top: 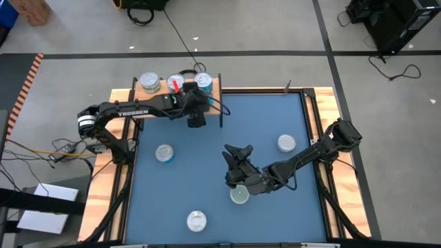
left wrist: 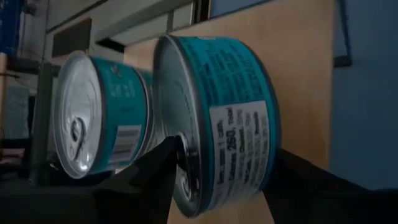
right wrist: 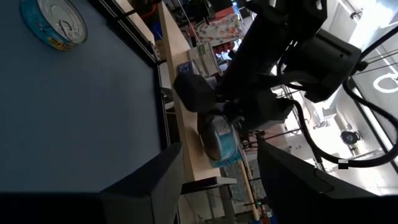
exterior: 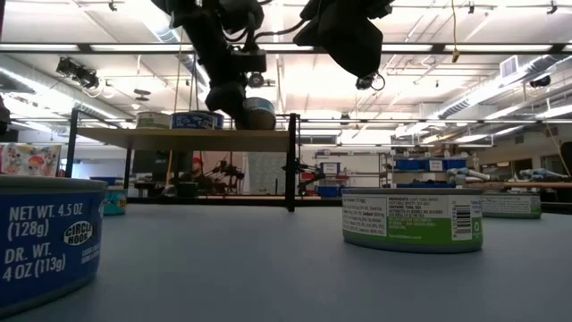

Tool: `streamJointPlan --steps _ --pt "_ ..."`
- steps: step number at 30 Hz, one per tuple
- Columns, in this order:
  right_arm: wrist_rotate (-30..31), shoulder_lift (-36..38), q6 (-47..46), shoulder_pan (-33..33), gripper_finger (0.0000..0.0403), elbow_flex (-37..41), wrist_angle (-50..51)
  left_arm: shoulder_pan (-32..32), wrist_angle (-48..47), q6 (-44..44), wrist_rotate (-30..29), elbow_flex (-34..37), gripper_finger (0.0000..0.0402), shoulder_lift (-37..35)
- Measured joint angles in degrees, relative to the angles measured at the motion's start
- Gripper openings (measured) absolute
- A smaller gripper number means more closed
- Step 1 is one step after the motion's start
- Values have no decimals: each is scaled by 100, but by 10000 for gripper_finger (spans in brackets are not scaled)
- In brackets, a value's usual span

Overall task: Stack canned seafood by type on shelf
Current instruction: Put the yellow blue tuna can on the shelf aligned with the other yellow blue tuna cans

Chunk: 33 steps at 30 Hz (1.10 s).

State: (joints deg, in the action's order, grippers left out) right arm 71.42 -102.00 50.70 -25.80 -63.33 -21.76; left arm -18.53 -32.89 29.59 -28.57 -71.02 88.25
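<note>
The left gripper [top: 198, 91] reached over the right end of the shelf [top: 213, 88], a flat board of light wood on thin black metal legs at the far edge of the blue tabletop [top: 207, 151]. Its two dark fingers [left wrist: 155, 171] stood on either side of a short round tin with a teal label and silvery pull-tab lid [left wrist: 214, 121], jaws part open and holding it. That tin was held tilted just above the board, just beside a second teal tin [left wrist: 102, 112]. From above, a third tin with a silvery lid [top: 149, 81] stood at the shelf's left end.

The right gripper [top: 238, 160] hung above the middle of the tabletop, jaws apart and holding nothing, near a green-labelled tin [top: 239, 195] lying just under its arm. In the low view that green and white tin [exterior: 413, 218] rested on the table surface.

Three more tins lay loose on the tabletop, well apart: one at the left [top: 164, 153], one at the right [top: 286, 143], and one near the front edge [top: 197, 221].
</note>
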Motion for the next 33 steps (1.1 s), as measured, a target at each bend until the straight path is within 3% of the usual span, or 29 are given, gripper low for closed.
streamJointPlan --steps 24,33 --pt "-4 0 4 0 213 0 -1 218 -196 -170 -88 -13 216 -2" --pt "-52 0 4 0 213 0 0 372 -215 -154 -396 -11 285 -2"
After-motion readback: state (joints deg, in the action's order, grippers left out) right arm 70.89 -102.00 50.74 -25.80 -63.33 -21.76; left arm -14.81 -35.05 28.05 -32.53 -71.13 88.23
